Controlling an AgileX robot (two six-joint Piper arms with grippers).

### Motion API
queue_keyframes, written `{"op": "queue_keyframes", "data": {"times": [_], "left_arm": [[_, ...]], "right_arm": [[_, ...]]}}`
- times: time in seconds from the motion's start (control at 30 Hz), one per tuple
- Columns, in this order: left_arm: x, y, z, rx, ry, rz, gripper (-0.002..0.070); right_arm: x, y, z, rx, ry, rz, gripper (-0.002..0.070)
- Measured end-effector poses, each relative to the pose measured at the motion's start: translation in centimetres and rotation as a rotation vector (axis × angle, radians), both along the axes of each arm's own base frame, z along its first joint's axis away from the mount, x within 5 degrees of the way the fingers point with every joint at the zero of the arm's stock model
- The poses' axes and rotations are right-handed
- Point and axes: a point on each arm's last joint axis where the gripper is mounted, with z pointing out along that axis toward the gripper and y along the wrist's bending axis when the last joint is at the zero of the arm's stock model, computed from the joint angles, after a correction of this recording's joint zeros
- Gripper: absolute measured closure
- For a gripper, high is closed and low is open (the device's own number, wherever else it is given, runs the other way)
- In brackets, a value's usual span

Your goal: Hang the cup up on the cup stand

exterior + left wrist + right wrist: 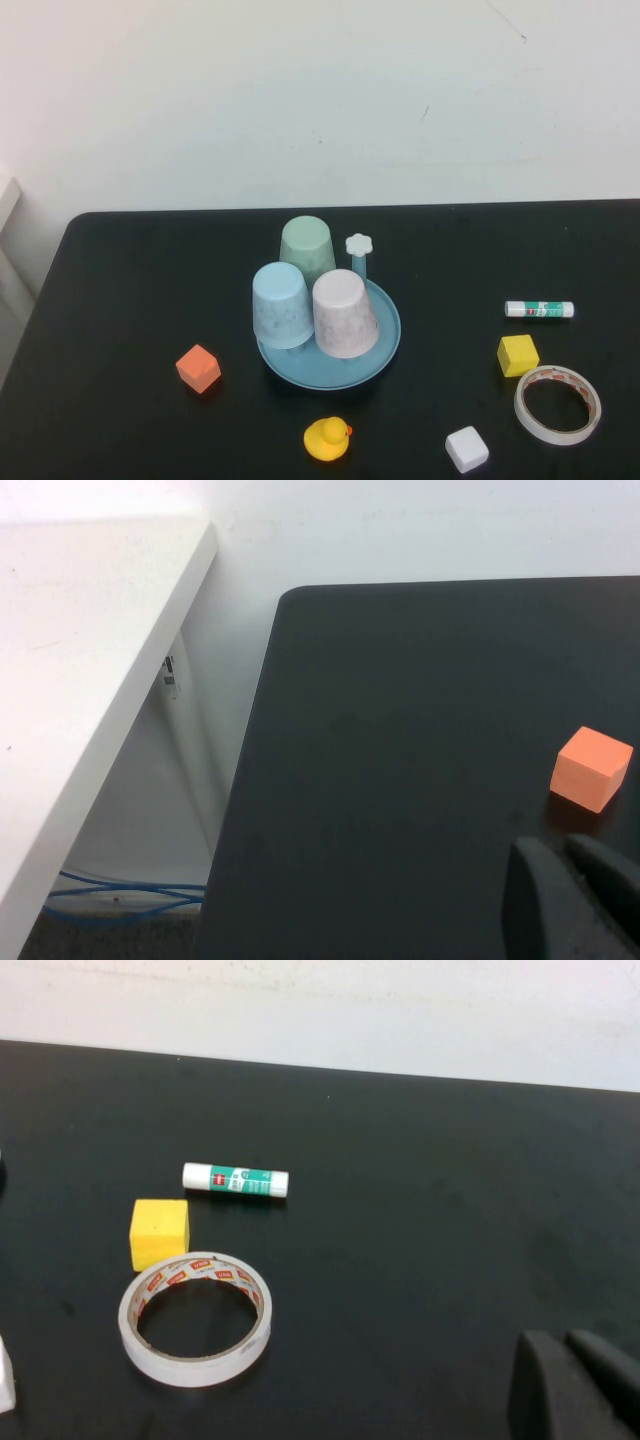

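Cup (345,313) inverted on cup stand (390,345); left pincer (570,905), right pincer (572,1390) closed, parked.

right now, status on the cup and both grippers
Left gripper shut, parked by orange cube. Right gripper shut, near tape roll. Pink cup upside down on cup stand. Nothing blocking.

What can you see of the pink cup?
The pink cup is a pale, speckled, tapered tumbler with no handle, plastic by the look of it. It stands upside down on the blue cup stand, rim on the tray, the light blue cup close against its side and the green cup behind. One white-capped peg stands free behind it. No gripper is near it.
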Motion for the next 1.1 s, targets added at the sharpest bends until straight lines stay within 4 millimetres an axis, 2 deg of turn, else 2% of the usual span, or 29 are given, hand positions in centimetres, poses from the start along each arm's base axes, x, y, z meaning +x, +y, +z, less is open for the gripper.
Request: {"op": "queue_keyframes", "data": {"times": [0.33,1.1], "left_arm": [[0.00,0.00,0.00,0.000,0.000,0.000,0.0676],[0.00,0.00,0.00,0.000,0.000,0.000,0.0676]], "right_arm": [[0.00,-0.07,0.01,-0.065,0.003,0.015,0.0676],[0.00,-0.07,0.01,-0.075,0.004,0.018,0.0677]]}}
